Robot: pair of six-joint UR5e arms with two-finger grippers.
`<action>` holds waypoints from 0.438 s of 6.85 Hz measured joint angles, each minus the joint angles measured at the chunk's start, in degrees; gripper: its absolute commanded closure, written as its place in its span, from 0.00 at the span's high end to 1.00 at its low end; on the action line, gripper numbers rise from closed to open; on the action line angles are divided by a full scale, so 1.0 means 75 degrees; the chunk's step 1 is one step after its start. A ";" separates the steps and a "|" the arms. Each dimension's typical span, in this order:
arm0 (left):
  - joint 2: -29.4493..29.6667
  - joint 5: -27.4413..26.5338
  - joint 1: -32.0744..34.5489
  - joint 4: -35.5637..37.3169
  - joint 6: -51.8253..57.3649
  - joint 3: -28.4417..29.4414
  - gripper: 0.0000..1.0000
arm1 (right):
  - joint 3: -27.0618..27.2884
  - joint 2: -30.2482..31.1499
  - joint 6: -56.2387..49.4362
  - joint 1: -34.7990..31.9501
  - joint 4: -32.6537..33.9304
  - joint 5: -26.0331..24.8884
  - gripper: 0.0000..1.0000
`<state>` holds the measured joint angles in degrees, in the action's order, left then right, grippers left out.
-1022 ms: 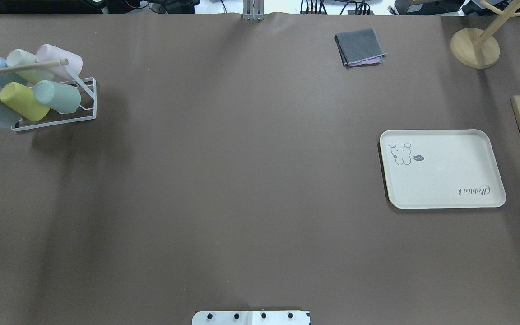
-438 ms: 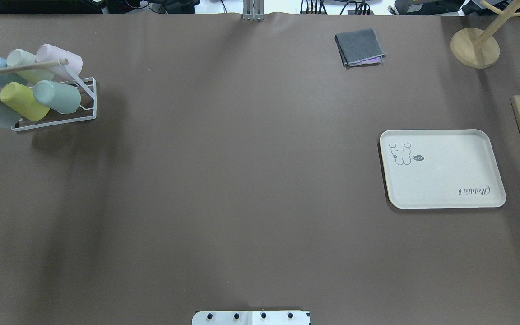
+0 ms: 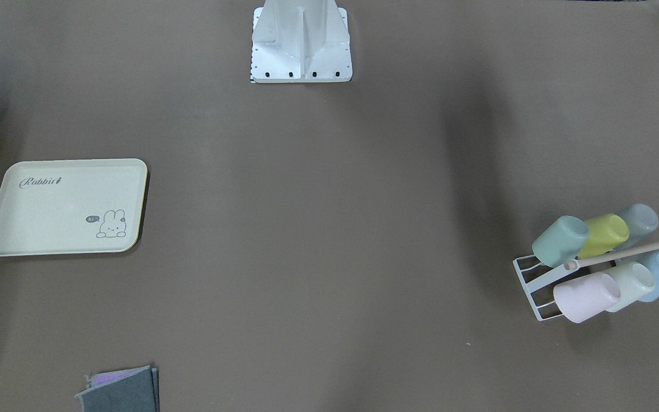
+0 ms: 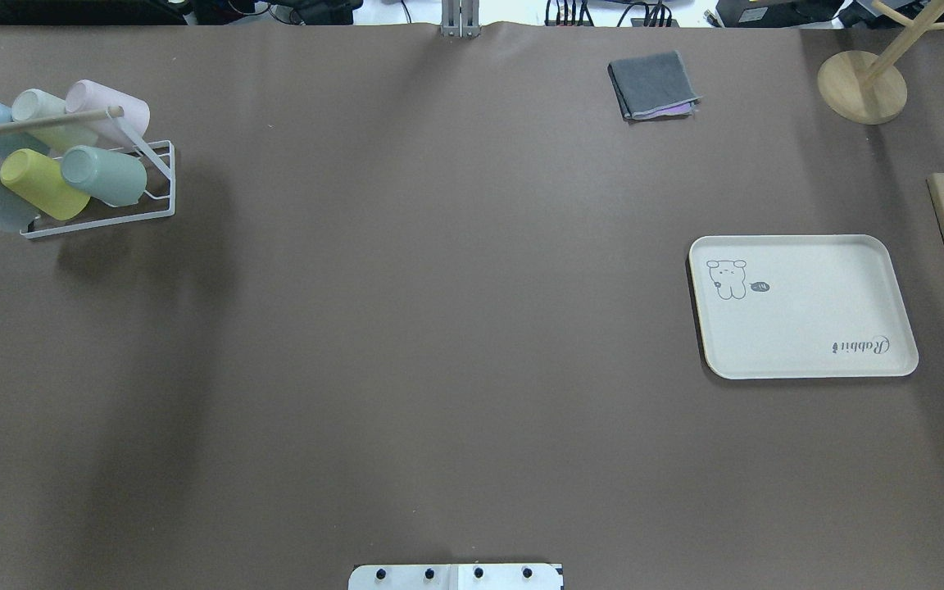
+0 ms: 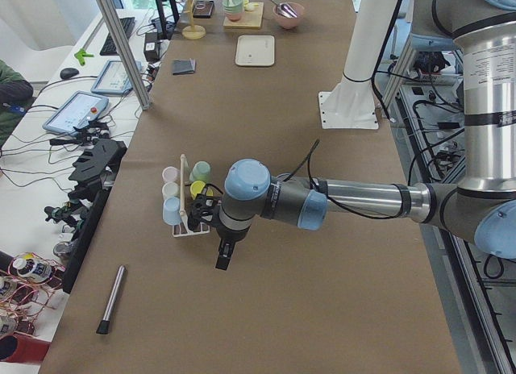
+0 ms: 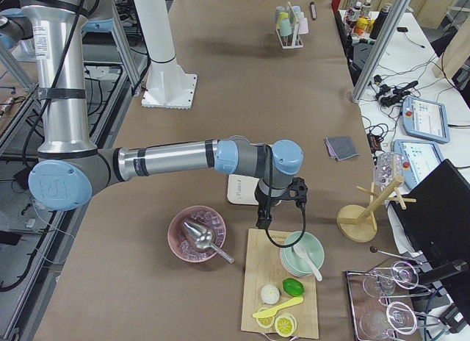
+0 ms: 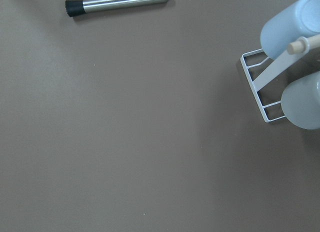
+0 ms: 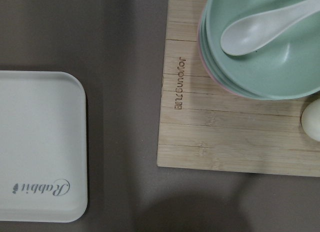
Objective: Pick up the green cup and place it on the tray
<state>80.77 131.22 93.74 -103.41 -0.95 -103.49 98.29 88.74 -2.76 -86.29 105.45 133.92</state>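
Left gripper [image 5: 222, 257] hangs over the tabletop [image 4: 439, 328] just beside a white wire rack [image 7: 270, 74], at about 5 o'clock from it in the left side view. Whether its fingers are spread or pressed together cannot be told. The right gripper [image 6: 263, 220] hovers over the gap between the tray [image 4: 804, 311] and a wooden board [image 8: 210, 142]; its state cannot be told either.

The green cup [image 4: 103, 174] lies tilted in the rack, at 10 o'clock on the tabletop in the overhead view, well apart from the tray at 3 o'clock. A yellow-green cup [image 4: 42, 184] touches it at its 9 o'clock.

The cup looks like light, stiff plastic, smooth and slightly tapered, so it may slip. The best hold is probably across the side wall near the middle, approached from the open side away from its neighbour.
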 measured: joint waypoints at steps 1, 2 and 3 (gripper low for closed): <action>-0.0111 -0.0148 -0.0008 -0.0381 0.0020 -0.0165 0.99 | 0.0084 -0.0001 0.0367 0.0013 -0.0006 0.0062 1.00; -0.0212 -0.0217 -0.0020 -0.0790 0.0034 -0.0235 0.99 | 0.0181 -0.0002 0.0868 0.0060 -0.0014 0.0194 1.00; -0.0268 -0.0238 -0.0044 -0.1183 0.0059 -0.0251 0.99 | 0.0255 0.0000 0.1411 0.0175 -0.0042 0.0366 1.00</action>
<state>78.76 129.44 93.41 -112.29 -0.50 -105.38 100.20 88.74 7.82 -84.98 105.14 136.66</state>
